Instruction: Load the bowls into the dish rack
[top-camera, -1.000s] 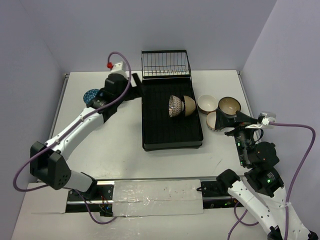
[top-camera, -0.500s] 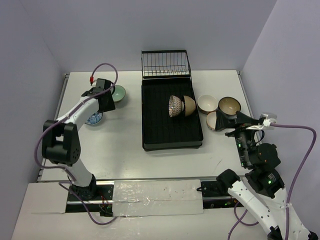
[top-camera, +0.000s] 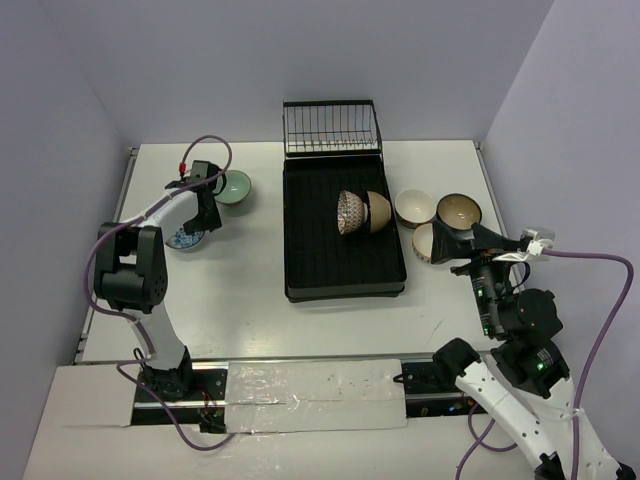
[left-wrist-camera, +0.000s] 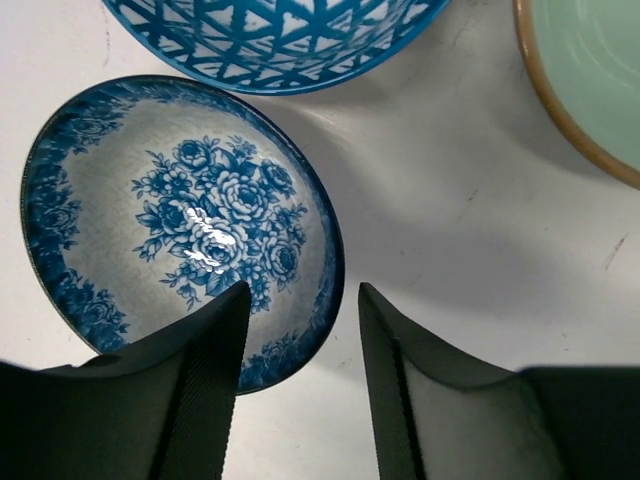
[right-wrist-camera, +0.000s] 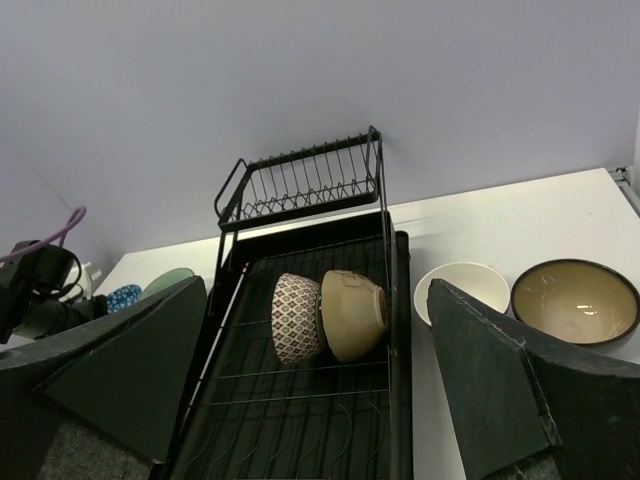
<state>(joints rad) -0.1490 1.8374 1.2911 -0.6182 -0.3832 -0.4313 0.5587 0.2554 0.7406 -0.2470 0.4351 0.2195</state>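
My left gripper (left-wrist-camera: 300, 350) is open and low over the table's left side (top-camera: 207, 205). Its jaws straddle the near rim of a blue-white floral bowl (left-wrist-camera: 180, 220), one finger over the inside and one outside. A blue lattice bowl (left-wrist-camera: 270, 40) and a pale green bowl (left-wrist-camera: 590, 80) lie just beyond. The black dish rack (top-camera: 300, 250) holds a patterned bowl (top-camera: 349, 212) and a tan bowl (top-camera: 379, 211) on edge. My right gripper (top-camera: 452, 248) is open and empty, right of the rack, above a speckled bowl (top-camera: 425, 243).
A cream bowl (top-camera: 414, 207) and a brown-rimmed bowl (top-camera: 459, 211) sit right of the rack. The upright wire basket (top-camera: 331, 127) stands at the rack's far end. The pale green bowl (top-camera: 236, 187) sits close to the left gripper. Walls enclose the table.
My left arm has swung from the rack's left edge back to the left and come down over the blue bowls. The right arm has not moved.
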